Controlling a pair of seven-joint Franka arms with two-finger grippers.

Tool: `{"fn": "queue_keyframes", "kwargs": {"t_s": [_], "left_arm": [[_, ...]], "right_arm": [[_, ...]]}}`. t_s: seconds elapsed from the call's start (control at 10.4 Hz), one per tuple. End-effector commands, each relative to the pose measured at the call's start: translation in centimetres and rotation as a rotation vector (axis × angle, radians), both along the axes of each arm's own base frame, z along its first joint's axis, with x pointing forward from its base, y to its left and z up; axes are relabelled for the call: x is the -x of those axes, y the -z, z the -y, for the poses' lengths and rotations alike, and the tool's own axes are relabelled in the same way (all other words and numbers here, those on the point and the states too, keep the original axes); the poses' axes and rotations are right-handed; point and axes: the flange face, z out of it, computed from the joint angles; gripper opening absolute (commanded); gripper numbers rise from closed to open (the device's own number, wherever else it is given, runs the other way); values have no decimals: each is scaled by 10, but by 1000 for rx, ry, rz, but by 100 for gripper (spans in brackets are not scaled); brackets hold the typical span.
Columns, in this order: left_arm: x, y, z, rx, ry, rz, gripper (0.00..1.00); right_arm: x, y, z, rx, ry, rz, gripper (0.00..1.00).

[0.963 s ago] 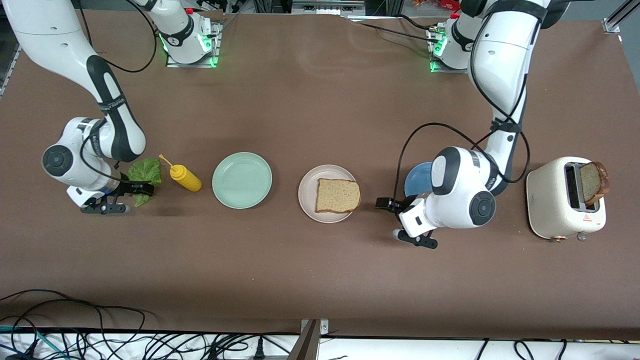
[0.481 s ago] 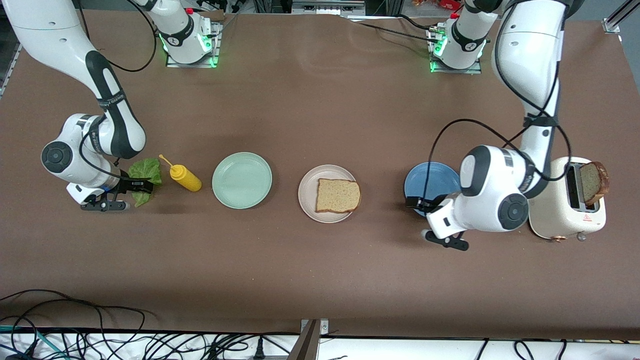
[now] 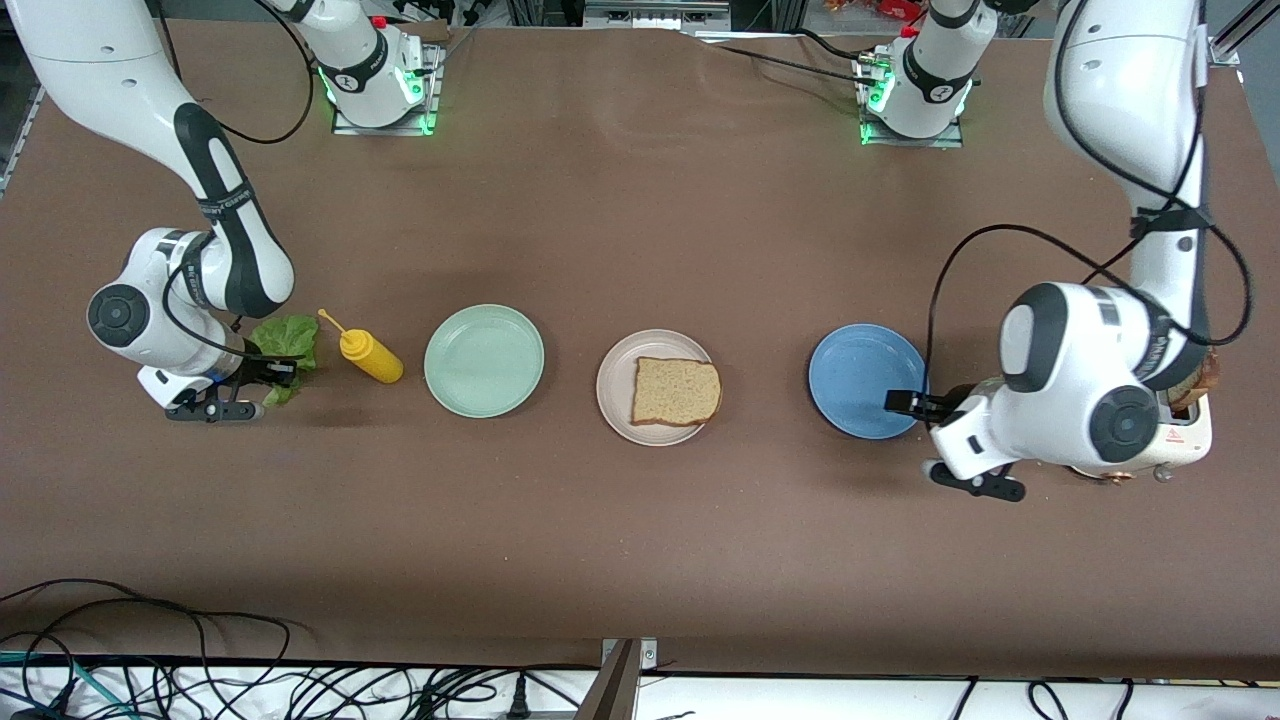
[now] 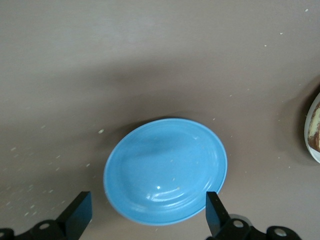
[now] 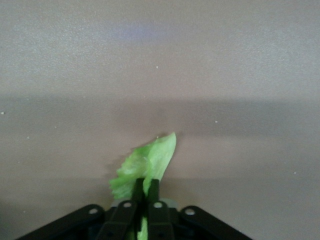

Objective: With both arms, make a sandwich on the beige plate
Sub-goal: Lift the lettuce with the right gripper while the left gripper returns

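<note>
The round matte beige plate (image 3: 612, 400) sits mid-table w/ one square brown speckled bread slice (image 3: 676, 390) flat on it, shifted toward the left arm's end so its crust edge overhangs the rim there; the slice's sides run roughly square to the table edges. The ruffled green lettuce leaf (image 3: 287, 338) is at the right arm's end, pinched at one end by the right gripper (image 3: 281, 371), fingers (image 5: 150, 192) clenched tight on it; in the right wrist view the leaf (image 5: 148, 162) points straight out from the jaws, long axis in line w/ the fingers, tip over bare brown table (image 3: 640, 220). Just beside the leaf lies a yellow squeeze bottle (image 3: 369, 357), nozzle toward the lettuce, then a round mint green plate (image 3: 484, 360) between bottle and beige plate. The left gripper (image 3: 905, 403) is over the edge of a round blue plate (image 3: 860, 380), jaws spread wide, holding nothing; its fingers (image 4: 216, 212) frame the blue plate (image 4: 165, 170). A cream toaster (image 3: 1185, 440) is mostly hidden by the left arm. Plates are well apart, w/ wide open table nearer the camera.
</note>
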Motion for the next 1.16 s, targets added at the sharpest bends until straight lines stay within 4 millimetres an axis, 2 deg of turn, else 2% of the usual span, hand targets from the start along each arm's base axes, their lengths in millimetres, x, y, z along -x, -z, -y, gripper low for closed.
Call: {"fn": "queue_keyframes", "kwargs": {"t_s": [0.0,0.1,0.19,0.39,0.58,0.77,0.96,1.06], "left_arm": [[5,-42,-26,-6,25,29,100],[11,-61,-42,-17,14,18,100],[18,-89,-53,-38,18,28,100],[30,-133,-62,-106,38,61,100],[40,-167,-80,-113,12,94,100],[49,-190,-89,-133,4,108,100],[47,-186,-93,-174,20,106,100],[47,-185,-95,-174,17,104,100]], "right_arm": [[0,-7,-2,2,-14,-1,0],[-6,-14,-2,2,-15,-7,0],[-17,-29,-1,0,-15,-23,0],[-49,-81,-2,-3,-13,-56,0],[-69,-130,-5,-4,-17,-66,0],[-79,-174,-9,-8,-20,-64,0],[-86,-236,-16,-24,-9,-78,0],[-88,-256,-25,-25,-15,-78,0]]}}
